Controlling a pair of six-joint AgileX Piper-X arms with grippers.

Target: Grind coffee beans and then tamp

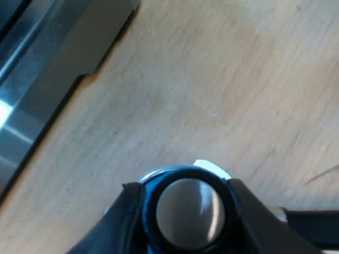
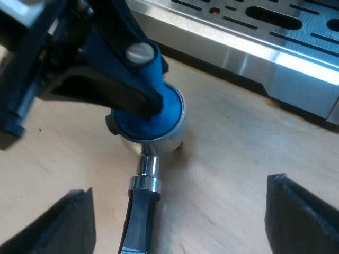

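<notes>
The blue tamper stands in the basket of the metal holder, which lies on the wooden table. My left gripper is shut on the tamper from above. In the left wrist view its black fingers clamp both sides of the tamper's round metal top. The holder's handle runs from the basket toward my right gripper, which hovers open above the handle with nothing between its fingers.
The espresso machine's steel drip tray with its slotted grate stands close behind the holder. Its base edge also lies near the tamper. Bare wooden table surrounds the holder.
</notes>
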